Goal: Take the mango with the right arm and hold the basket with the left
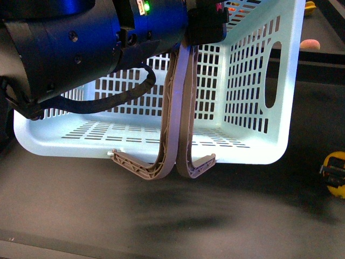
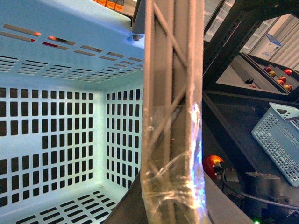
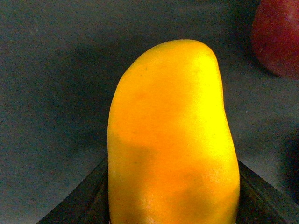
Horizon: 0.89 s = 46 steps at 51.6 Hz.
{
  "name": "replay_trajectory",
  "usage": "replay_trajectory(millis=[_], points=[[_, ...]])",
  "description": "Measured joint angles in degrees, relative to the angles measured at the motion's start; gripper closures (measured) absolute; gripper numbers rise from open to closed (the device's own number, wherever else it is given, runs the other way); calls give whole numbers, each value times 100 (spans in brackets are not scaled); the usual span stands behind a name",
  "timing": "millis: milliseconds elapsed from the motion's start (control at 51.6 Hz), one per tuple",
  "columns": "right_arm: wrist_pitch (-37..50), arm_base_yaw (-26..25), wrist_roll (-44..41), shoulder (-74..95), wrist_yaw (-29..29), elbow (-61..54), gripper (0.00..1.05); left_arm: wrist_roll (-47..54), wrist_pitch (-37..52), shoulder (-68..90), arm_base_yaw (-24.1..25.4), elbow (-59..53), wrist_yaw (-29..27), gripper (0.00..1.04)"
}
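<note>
Right wrist view is showing the mango (image 3: 173,135) large in the middle, its lower end cut off by the frame. The right gripper (image 3: 173,161) is clamping it, one dark finger pressing each flank, with only slivers of them showing. The dark bench (image 3: 51,93) is lying behind it. Whether the fruit is resting on that surface or hanging above it I cannot tell, nor which bench edge it is near. A red fruit (image 3: 278,37) is being cropped at the corner, near the mango.

Front view is showing the left arm (image 1: 70,54) covering the far-left part of the basket (image 1: 253,81). The left gripper (image 1: 205,24), partly cut off at the top, is gripping both grey-brown handles (image 1: 180,108), which are lying side by side. The basket is facing its opening toward the camera, its slotted floor and walls showing bare, with a blurred shadow under it on the bench. A yellow-and-black object (image 1: 335,174) at the bench's right edge is too cropped to name.

Left wrist view is adding clear tape (image 2: 187,154) wrapping the handles. A second blue basket (image 2: 280,140) and a round red-orange fruit (image 2: 212,165) are lying well apart beyond. The mango is showing clearly only in the right wrist view.
</note>
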Motion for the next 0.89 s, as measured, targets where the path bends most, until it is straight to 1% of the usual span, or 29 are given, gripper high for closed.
replay_trajectory(millis=[310, 427, 524, 601, 679, 776, 892], points=[[116, 197, 310, -1670, -514, -916, 46, 0, 0, 0, 0, 0, 7, 96], [-37, 341, 492, -2422, -741, -1255, 46, 0, 0, 0, 0, 0, 7, 96], [-313, 503, 758, -3154, -1113, -1519, 46, 2, 0, 0, 0, 0, 2, 96], [-601, 719, 1137, -4015, -1602, -1746, 46, 2, 0, 0, 0, 0, -2, 96], [-798, 920, 1327, -4647, -1860, -1856, 46, 2, 0, 0, 0, 0, -4, 96], [-1049, 1285, 1434, -5480, -2072, -1954, 46, 0, 0, 0, 0, 0, -2, 96], [-1222, 1803, 1432, -6116, -2118, -2013, 46, 2, 0, 0, 0, 0, -2, 96]])
